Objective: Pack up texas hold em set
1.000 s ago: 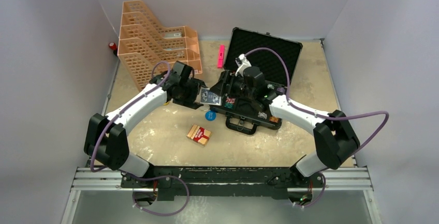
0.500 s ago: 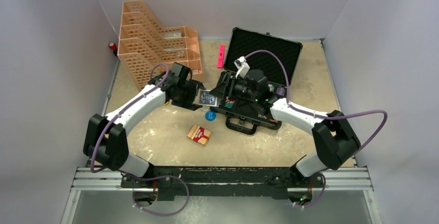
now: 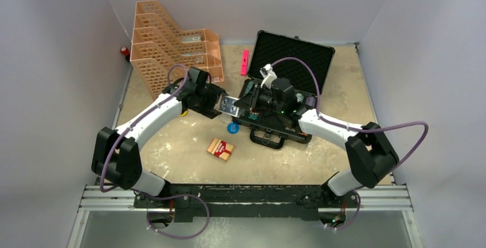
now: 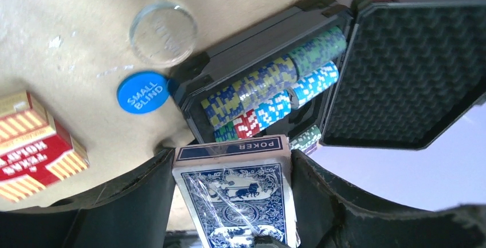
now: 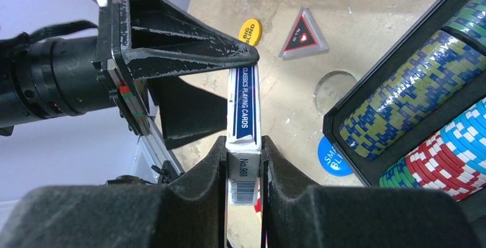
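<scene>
Deck barely shifted, clamped by left tool, right tool, beside case, blue button

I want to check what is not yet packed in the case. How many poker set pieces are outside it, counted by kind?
Card decks: 2 (blue deck, red deck)
Round buttons: 3 (small blind, big blind, clear disc)
Triangle markers: 1 (all-in triangle)
Total: 6
</scene>
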`<state>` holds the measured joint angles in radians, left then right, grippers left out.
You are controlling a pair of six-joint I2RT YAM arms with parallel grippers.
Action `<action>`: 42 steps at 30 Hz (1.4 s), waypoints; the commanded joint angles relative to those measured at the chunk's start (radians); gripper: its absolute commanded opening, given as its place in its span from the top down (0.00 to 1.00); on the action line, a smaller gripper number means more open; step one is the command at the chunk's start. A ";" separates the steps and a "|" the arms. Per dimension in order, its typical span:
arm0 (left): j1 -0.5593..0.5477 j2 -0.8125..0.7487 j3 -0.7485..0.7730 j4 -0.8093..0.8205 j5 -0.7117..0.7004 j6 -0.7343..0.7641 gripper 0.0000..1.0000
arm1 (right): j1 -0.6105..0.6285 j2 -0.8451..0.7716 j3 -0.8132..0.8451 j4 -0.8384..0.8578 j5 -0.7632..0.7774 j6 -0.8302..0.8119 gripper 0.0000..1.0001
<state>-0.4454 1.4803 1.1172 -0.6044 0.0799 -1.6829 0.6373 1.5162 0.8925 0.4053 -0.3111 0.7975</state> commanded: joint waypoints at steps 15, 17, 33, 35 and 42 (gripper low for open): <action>0.008 -0.332 0.028 0.306 -0.408 1.057 0.30 | -0.260 -0.218 0.037 -0.230 -0.086 -0.026 0.97; 0.008 -0.334 0.033 0.300 -0.418 1.159 0.30 | -0.319 -0.227 0.040 -0.288 -0.109 -0.052 0.97; 0.008 -0.357 -0.084 0.436 -0.401 1.302 0.33 | -0.529 -0.068 0.112 -0.427 -0.206 -0.152 0.95; 0.008 -0.357 -0.086 0.434 -0.405 1.309 0.33 | -0.533 -0.018 0.147 -0.434 -0.191 -0.158 0.95; 0.008 -0.360 -0.086 0.420 -0.440 1.317 0.33 | -0.543 0.084 0.227 -0.421 -0.150 -0.165 0.95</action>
<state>-0.4442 1.1526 1.0298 -0.2394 -0.3286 -0.3973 0.1043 1.5917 1.0485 -0.0574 -0.4610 0.6502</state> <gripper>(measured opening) 0.674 0.210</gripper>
